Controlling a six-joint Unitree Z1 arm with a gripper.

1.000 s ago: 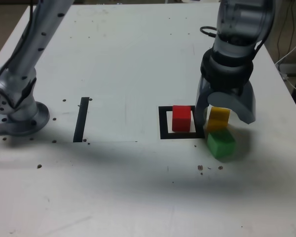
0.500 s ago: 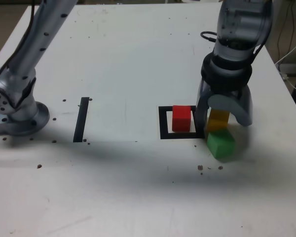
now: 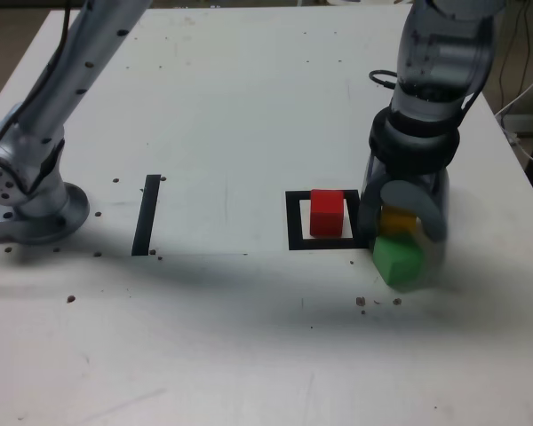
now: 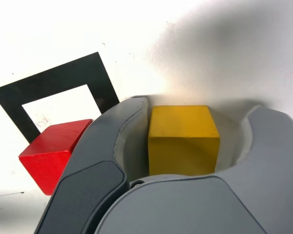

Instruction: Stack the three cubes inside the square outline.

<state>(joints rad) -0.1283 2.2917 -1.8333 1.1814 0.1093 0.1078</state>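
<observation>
Gripper [image 3: 398, 216] down over the yellow cube [image 4: 182, 139], jaws on either side of it; one jaw against a cube face, a narrow gap at the other, so no firm grip visible. Yellow cube on the table [image 3: 249, 98] just past the square outline [image 3: 295, 222] on the exterior view's right, touching or nearly touching the green cube [image 3: 397, 260] in front of it. Red cube [image 3: 327, 213] inside the outline. Black tape strip [image 3: 147, 215] well apart, toward the exterior view's left.
</observation>
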